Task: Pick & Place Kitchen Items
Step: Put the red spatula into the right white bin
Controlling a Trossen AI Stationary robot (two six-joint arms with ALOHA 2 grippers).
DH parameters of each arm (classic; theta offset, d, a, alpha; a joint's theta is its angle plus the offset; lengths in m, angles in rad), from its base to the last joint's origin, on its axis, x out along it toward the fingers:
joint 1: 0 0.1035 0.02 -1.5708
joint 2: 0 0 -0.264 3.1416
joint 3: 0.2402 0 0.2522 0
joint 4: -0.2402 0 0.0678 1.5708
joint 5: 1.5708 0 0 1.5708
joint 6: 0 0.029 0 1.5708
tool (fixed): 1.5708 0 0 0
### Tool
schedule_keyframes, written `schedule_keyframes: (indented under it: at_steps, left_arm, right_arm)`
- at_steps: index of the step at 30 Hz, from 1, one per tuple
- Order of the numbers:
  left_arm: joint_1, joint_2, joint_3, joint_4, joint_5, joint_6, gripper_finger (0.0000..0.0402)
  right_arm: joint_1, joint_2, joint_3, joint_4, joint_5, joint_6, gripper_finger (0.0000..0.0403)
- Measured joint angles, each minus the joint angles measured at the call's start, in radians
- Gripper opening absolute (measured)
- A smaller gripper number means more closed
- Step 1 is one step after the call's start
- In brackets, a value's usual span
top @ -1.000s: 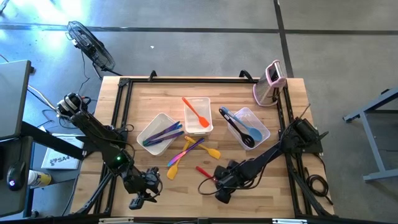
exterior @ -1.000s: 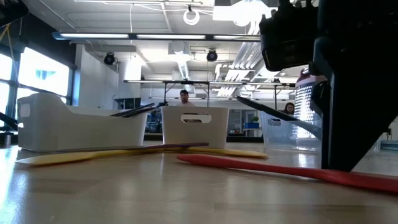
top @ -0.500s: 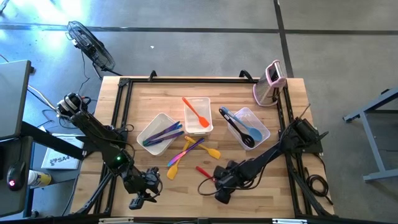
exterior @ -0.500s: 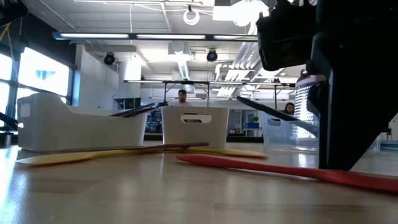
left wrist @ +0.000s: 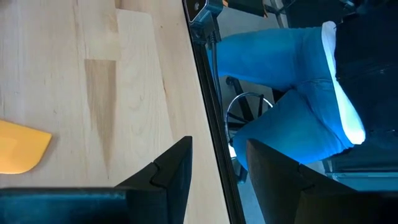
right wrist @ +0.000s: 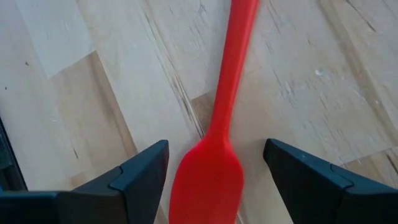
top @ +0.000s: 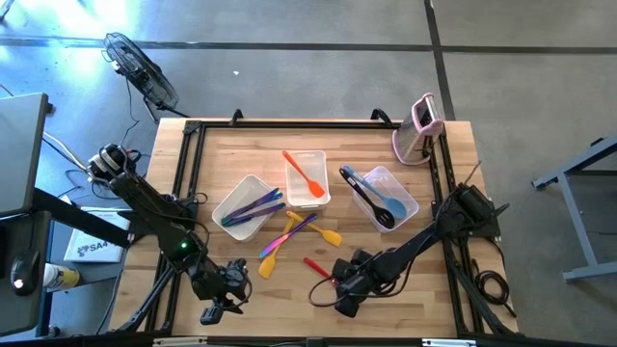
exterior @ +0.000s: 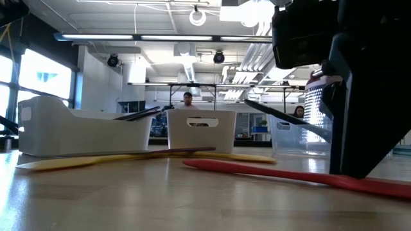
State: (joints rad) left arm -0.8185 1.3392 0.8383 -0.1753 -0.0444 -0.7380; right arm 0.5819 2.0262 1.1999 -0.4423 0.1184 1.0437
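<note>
A red spoon (top: 316, 267) lies flat on the wooden table (top: 222, 154) near its near edge. My right gripper (right wrist: 214, 177) points steeply down over the spoon's bowl (right wrist: 205, 186). It is open, with one finger on either side of the bowl and a gap showing at each. The handle (right wrist: 239, 50) runs away from the gripper. In the low view the red spoon (exterior: 289, 174) lies beside the dark gripper. My left gripper (left wrist: 217, 168) waits open at the near left, over the table's near edge, with nothing in it.
Three tubs stand mid-table: a left tub (top: 246, 204) with purple and blue utensils, a middle tub (top: 307, 178) with an orange spatula, and a clear tub (top: 386, 198) with black and blue ones. Yellow spatulas (top: 269, 260) and a purple one (top: 294, 229) lie loose. A pink-and-white gadget (top: 419, 130) stands far right. A person's legs (left wrist: 280, 93) show beyond the near edge.
</note>
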Motion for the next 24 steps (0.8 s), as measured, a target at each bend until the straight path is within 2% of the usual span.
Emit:
schedule_keyframes:
  at_steps: [12, 20, 24]
  left_arm:
    - [0.0, 0.0, 0.0, 0.0, -0.043, 0.0, 0.0148]
    - [0.0, 0.0, 0.0, 0.001, -0.043, 0.0, 0.0148]
    - [0.0, 0.0, 0.0, 0.001, -0.043, 0.0, 0.0148]
  right_arm:
    - [0.0, 0.001, 0.003, -0.056, 0.014, 0.002, 0.0269]
    - [0.0, 0.001, 0.003, -0.064, -0.01, 0.009, 0.0225]
    - [-0.001, 0.001, 0.003, -0.06, -0.013, 0.02, 0.0216]
